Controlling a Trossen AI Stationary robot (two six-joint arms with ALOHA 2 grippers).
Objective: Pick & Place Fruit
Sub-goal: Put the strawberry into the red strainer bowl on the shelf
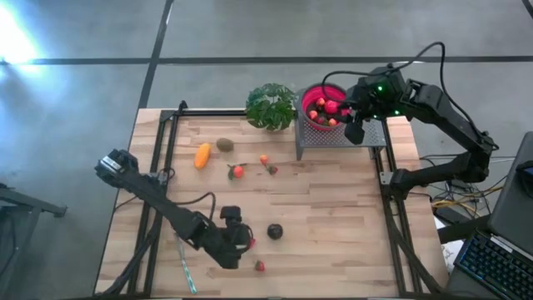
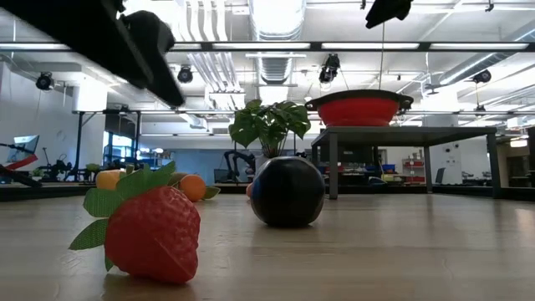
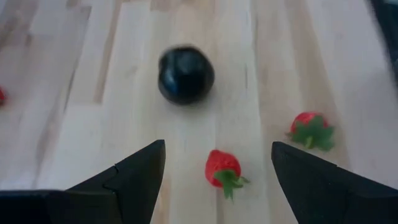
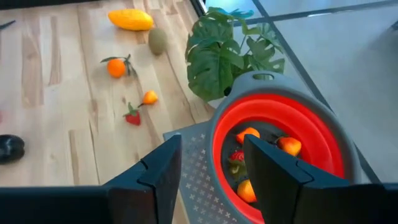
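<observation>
Fruit is being gathered: several pieces already lie in the red bowl (image 4: 280,155), directly under the right gripper (image 4: 211,180), whose fingers stand apart and empty. Just ahead of the left gripper (image 3: 217,180), between its spread fingers, a strawberry (image 3: 221,171) rests on the desk (image 3: 93,124) (likely the next pick). That calls for descending and closing.
</observation>
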